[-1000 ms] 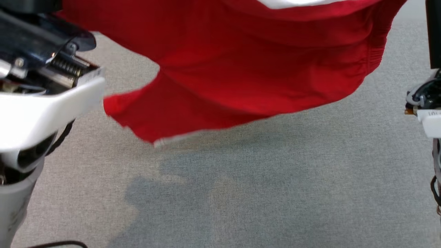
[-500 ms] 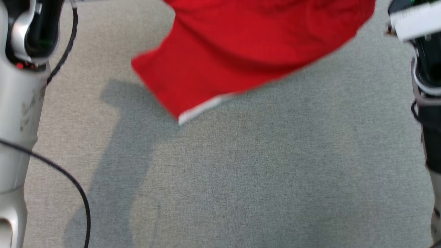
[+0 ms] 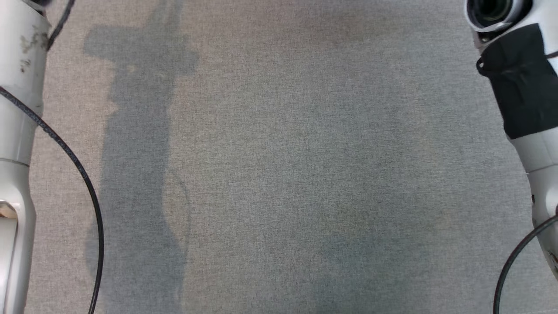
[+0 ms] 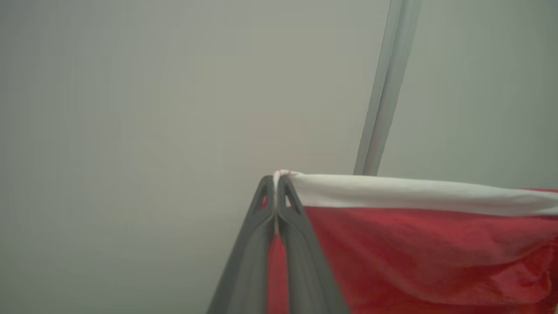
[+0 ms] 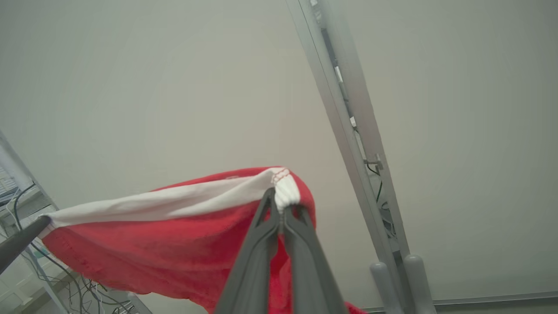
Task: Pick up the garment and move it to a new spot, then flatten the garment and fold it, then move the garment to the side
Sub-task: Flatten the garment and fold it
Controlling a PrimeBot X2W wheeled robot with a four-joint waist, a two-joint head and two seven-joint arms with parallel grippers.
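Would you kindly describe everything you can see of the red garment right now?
The garment is red, soft-looking cloth with a white band along its top edge. It hangs in the air, stretched between the left gripper and the right gripper, each shut on one end of that band, the red cloth sagging below in loose folds.

Garment (image 4: pixel 414 244) stretched between left gripper (image 4: pixel 275 185) and right gripper (image 5: pixel 282 209), pinched at both ends, table top between left arm (image 3: pixel 17 131) and right arm (image 3: pixel 529 131)

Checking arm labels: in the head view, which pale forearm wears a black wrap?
The right forearm, at that view's right edge; a black wrap covers part of it. The left forearm is bare, with a thin cable crossing it.
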